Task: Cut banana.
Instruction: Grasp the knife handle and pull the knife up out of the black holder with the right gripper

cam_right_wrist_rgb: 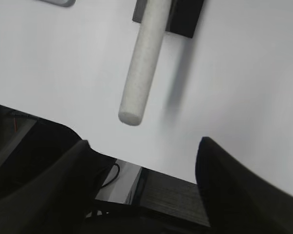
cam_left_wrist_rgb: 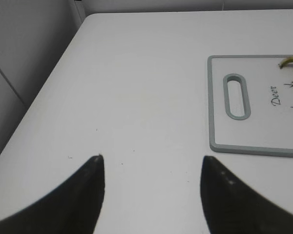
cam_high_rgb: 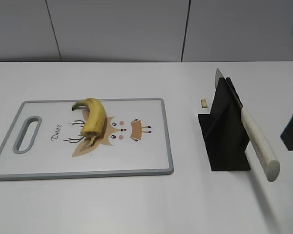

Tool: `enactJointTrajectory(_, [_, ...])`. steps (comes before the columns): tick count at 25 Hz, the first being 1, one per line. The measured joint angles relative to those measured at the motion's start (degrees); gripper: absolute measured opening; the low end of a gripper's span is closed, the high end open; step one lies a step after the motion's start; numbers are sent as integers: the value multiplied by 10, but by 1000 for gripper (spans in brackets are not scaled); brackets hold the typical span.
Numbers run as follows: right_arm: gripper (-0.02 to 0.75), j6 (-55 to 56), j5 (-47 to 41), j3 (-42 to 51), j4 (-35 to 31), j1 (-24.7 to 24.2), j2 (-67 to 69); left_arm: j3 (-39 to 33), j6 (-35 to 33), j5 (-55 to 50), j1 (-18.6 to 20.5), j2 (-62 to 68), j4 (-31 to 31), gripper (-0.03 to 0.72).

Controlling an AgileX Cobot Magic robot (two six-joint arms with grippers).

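Fingers (cam_left_wrist_rgb: pixel 88 195) above white table (cam_left_wrist_rgb: pixel 136 87)

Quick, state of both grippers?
Left gripper: open, empty, above bare table.
Right gripper: open, empty, near the knife handle.

A white table (cam_high_rgb: pixel 136 204) stands against a pale grey panelled wall (cam_high_rgb: pixel 117 29).

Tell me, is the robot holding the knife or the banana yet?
No, neither. The left tool and right tool are both open and empty. The knife sits in its black stand, and the banana lies on the cutting board.
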State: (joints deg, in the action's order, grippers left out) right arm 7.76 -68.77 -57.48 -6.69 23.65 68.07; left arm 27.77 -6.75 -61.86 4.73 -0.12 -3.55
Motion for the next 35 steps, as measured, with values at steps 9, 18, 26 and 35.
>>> enactJointTrajectory(9, [503,47,73,-4,-2,7,114,0,0,0,0,0,0,589])
enactJointTrajectory(18, [458,70,96,-4,14,7,177,0,0,0,0,2,0,589])
enactJointTrajectory(26, [407,76,106,-4,12,7,212,0,0,0,0,2,-1,589])
enactJointTrajectory(35, [310,88,108,-4,-7,7,227,0,0,0,0,2,-1,589])
